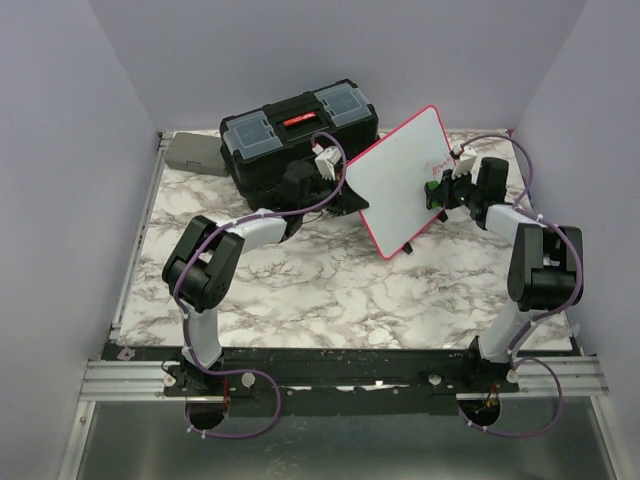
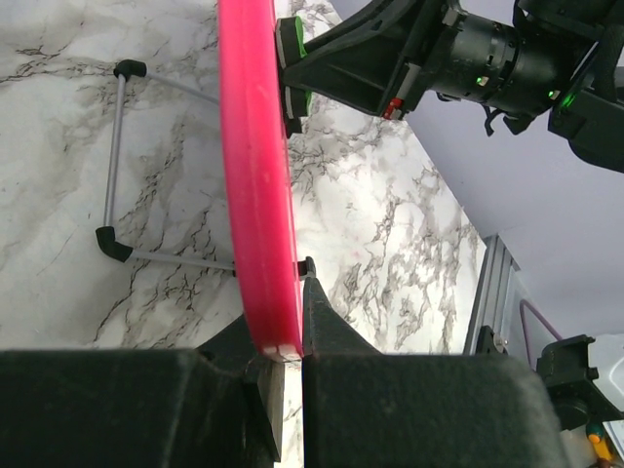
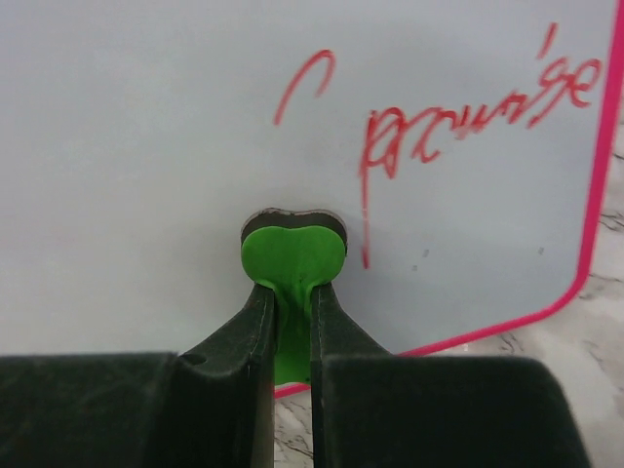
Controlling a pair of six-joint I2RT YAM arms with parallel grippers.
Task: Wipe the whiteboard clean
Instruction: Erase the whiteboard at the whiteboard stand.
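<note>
- Nearest in the top view, a silver aluminium rail [image 1: 340, 372] runs along the near edge of the grey-veined white marble worktop [image 1: 330, 290], with both arm bases bolted to it.
- Toward the far right corner, the small whiteboard with a pink-red rounded frame [image 1: 400, 180] stands tilted between the two arms, its white face turned to the right arm.
- At the board's left edge is the left gripper [image 1: 345, 195]; the right gripper [image 1: 437, 192] meets the white face.
- Just left of the board, at the far edge, sits a black plastic toolbox with clear lid compartments [image 1: 295, 135], and a flat grey case [image 1: 190, 153] lies in the far left corner.
- From the left wrist, the left gripper [image 2: 290, 346] is clenched on the whiteboard [image 2: 255, 175] frame, pinching its pink edge. A thin wire stand with black feet [image 2: 115, 166] juts from the back. On the other side, the right gripper [image 2: 322, 68] presses in.
- From the right wrist, the right gripper [image 3: 291, 322] is clamped on a green heart-shaped eraser [image 3: 292, 258], which is set against the whiteboard [image 3: 146, 146] just below and left of the red handwriting [image 3: 468, 117].
</note>
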